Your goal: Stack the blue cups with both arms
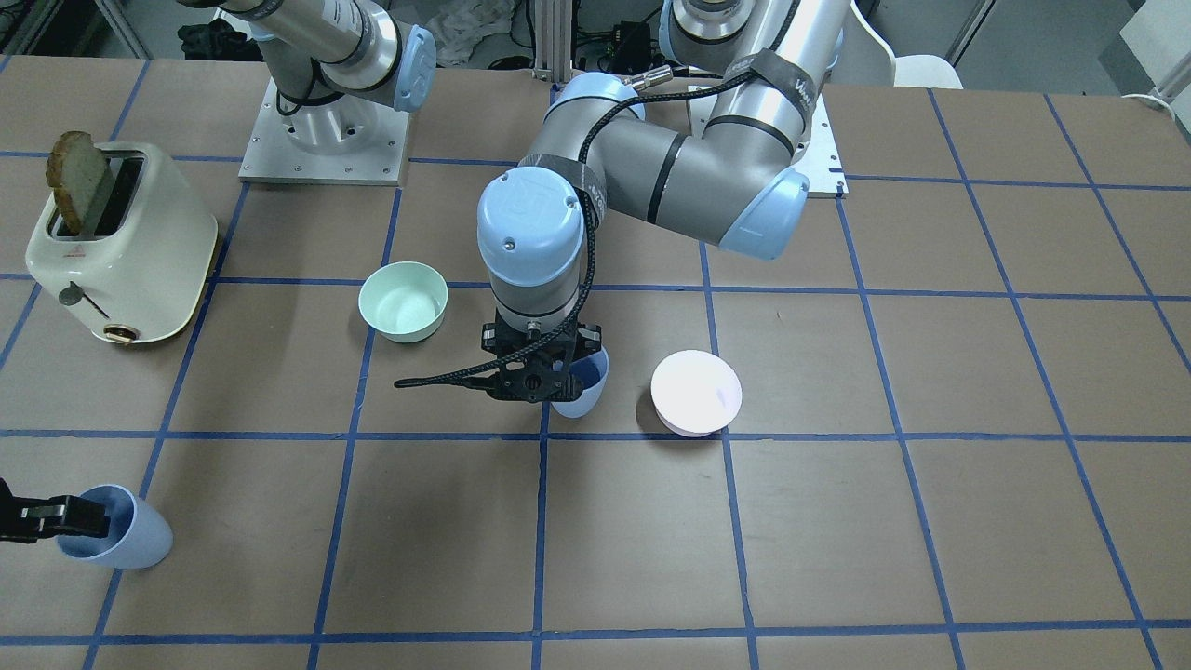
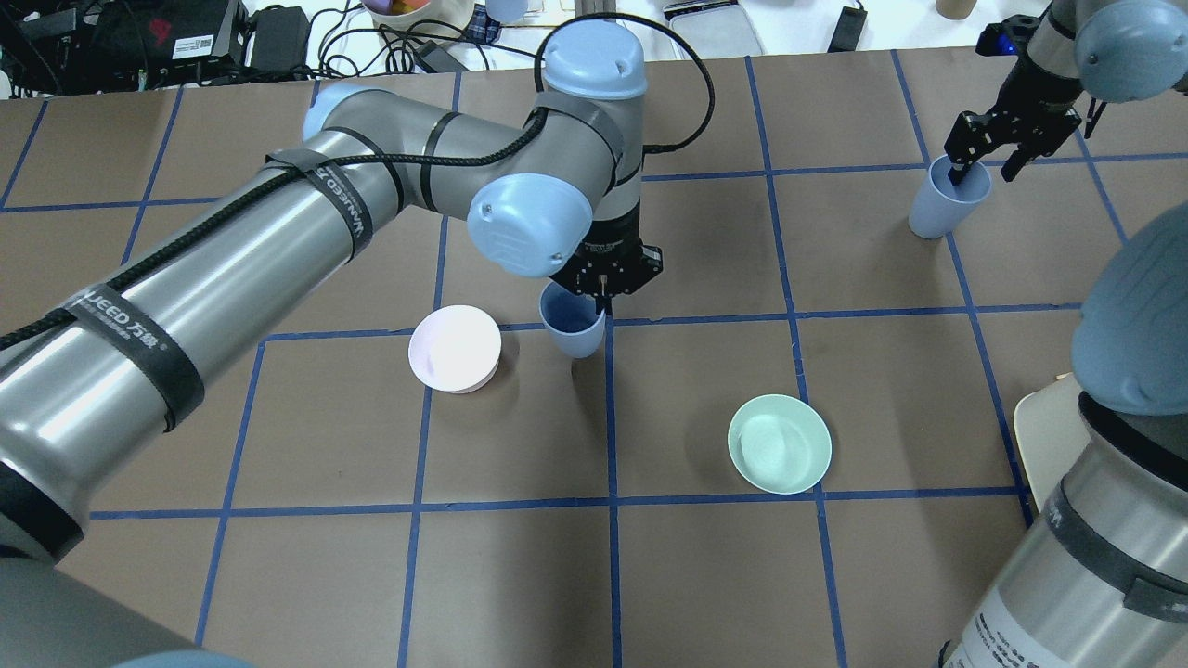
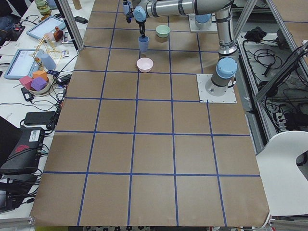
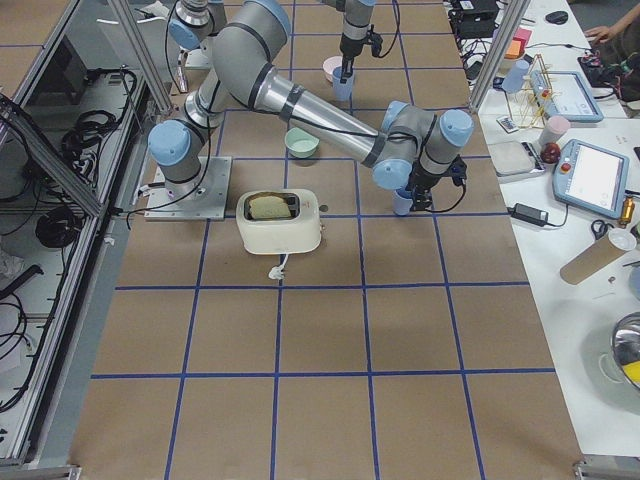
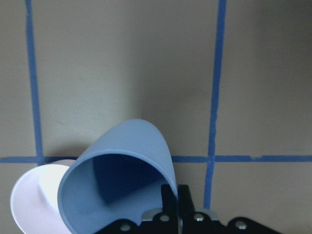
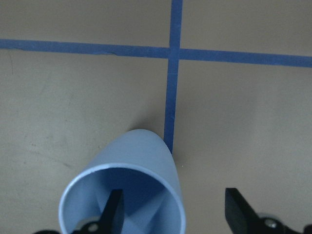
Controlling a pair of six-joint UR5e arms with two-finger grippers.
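- Two blue cups on the table (image 2: 705, 575). The first blue cup (image 2: 573, 327) is near the mint-green bowl (image 2: 780, 443), off to that bowl's robot-left side. The left gripper (image 2: 601, 297) is pinched tight on its rim, with the wall squeezed between the fingers. Can't tell if its base touches the table.
- The second blue cup (image 2: 947, 199) stands upright, well apart from the mint-green bowl, out on its robot-right side. The right gripper (image 6: 175, 207) is spread wide, one finger down inside the cup and the other outside it.
- Two bowls: the mint-green one, plus a pink bowl (image 2: 455, 348) past the first cup.
- One toaster (image 1: 130, 270), robot-right of the mint-green bowl, with one slice of bread (image 1: 79, 181) sticking out of a slot.
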